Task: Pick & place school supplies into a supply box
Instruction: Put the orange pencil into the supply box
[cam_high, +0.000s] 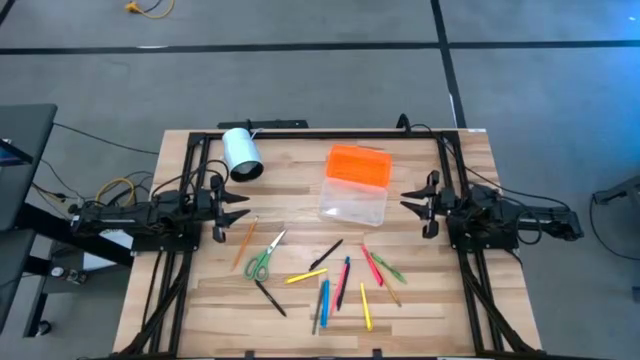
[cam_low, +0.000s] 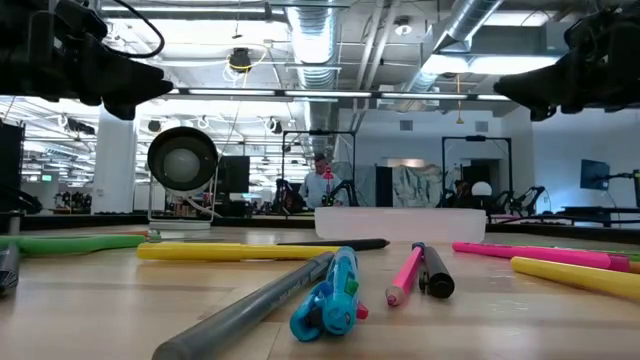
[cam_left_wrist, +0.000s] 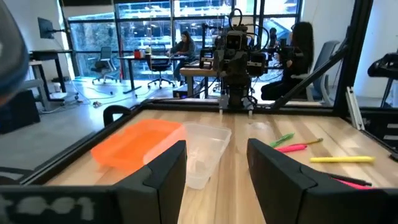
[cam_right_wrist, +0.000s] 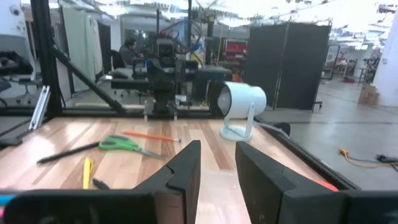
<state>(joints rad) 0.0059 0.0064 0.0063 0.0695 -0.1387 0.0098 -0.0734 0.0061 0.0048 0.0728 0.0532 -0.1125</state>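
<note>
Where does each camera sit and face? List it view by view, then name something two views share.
High: overhead, straight down on the table; left arm and right arm show.
Low: table-top level, across pens into the room; arms overhead.
Left wrist: past its open left fingers toward the supply box.
Right wrist: past its open right fingers toward the scissors.
Shared: high and left wrist show the box.

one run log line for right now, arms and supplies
left gripper: open, empty, table's left | right gripper: open, empty, table's right | supply box: lid open | pens, scissors: on table, unpicked
</note>
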